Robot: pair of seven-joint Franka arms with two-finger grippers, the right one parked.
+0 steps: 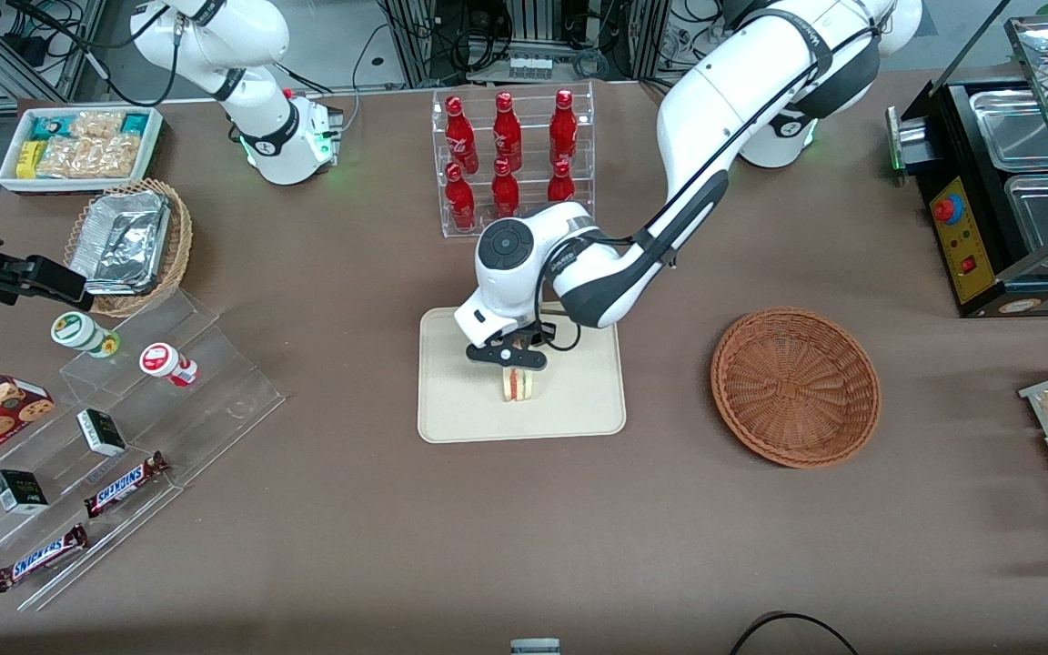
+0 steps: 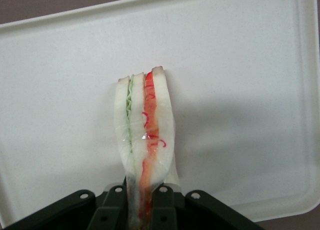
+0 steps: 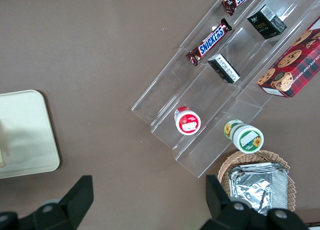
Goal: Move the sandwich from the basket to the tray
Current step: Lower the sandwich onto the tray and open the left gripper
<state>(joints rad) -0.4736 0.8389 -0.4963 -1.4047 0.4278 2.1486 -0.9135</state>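
The sandwich (image 1: pixel 517 385) (image 2: pixel 146 130), a pale bread wedge with red and green filling, hangs over the middle of the cream tray (image 1: pixel 460 418) (image 2: pixel 240 65). My gripper (image 1: pixel 508 357) (image 2: pixel 142 202) is above the tray, shut on the sandwich's upper end, with a finger pressed on each bread face. Whether the sandwich's lower edge touches the tray I cannot tell. The reddish-brown woven basket (image 1: pixel 795 386) sits beside the tray, toward the working arm's end of the table, with nothing in it.
A clear rack of red bottles (image 1: pixel 510 155) stands farther from the front camera than the tray. A clear stepped display (image 1: pixel 124 437) (image 3: pixel 220 85) with snack bars, small boxes and cups, and a tan basket of foil containers (image 1: pixel 128 244), lie toward the parked arm's end.
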